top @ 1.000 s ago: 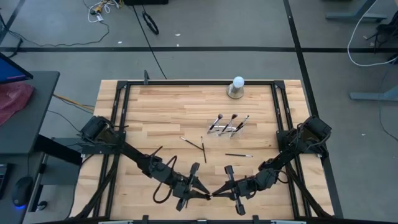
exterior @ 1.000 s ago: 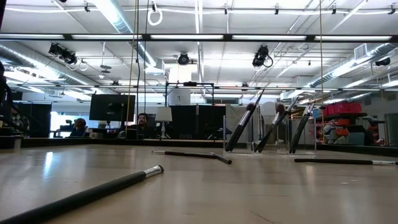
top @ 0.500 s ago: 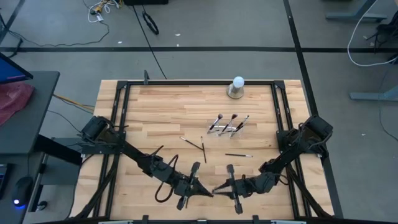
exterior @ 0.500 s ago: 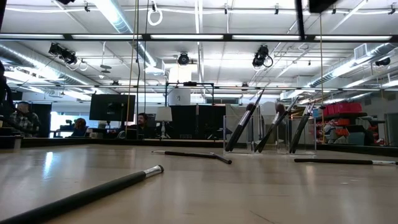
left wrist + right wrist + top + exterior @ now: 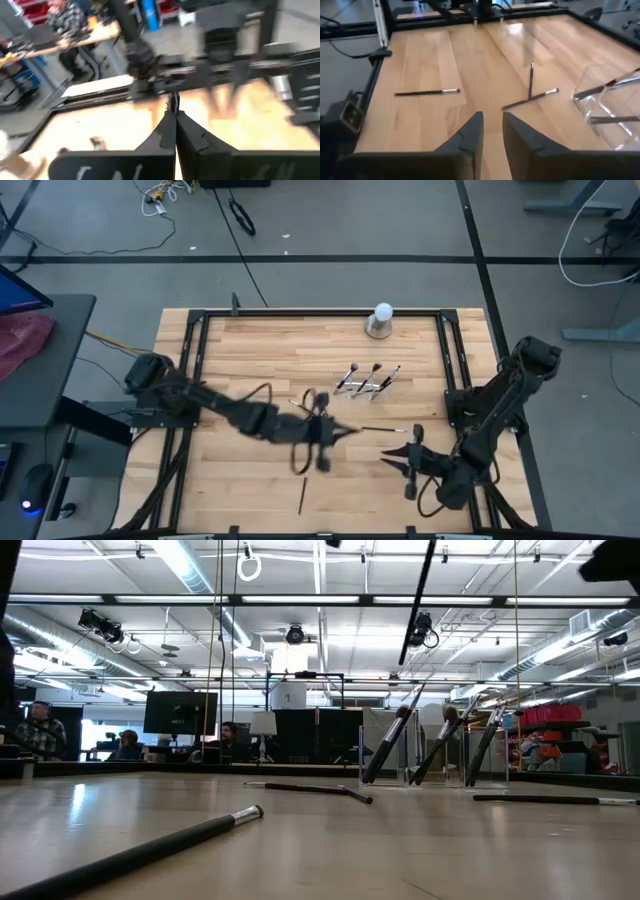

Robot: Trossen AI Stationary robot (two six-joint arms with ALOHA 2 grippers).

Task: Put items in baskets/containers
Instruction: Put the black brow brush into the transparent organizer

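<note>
The clear plastic holder [image 5: 366, 385] stands right of the table's centre, toward two o'clock, nearly invisible against the pale wood table [image 5: 260, 350]. Three makeup brushes [image 5: 438, 745] lean in it, slim dark handles tilted and bristle tips upward; from table height one fluffy reddish-brown tip shows.

Loose brushes lie flat around the middle of the table: two thin dark ones [image 5: 312, 412] touching end to middle in a T just left of the holder, one [image 5: 383, 430] below the holder toward four o'clock, and one [image 5: 302, 495] near the front edge at six o'clock. In the low view a long dark handle with a silver ferrule [image 5: 140, 852] lies closest to the lens.

The left gripper [image 5: 335, 433] sits over the table's centre, just below the T-shaped pair; its fingers [image 5: 165, 135] are pressed together, and a thin dark brush is held at their tips. The right gripper [image 5: 392, 457] hovers at five o'clock, near the front right edge, its fingers [image 5: 470, 137] parted by a narrow gap and holding nothing.

A white ball on a grey base [image 5: 381, 321] stands at the far edge, at one o'clock. People sit at desks [image 5: 40, 728] in the room beyond.
</note>
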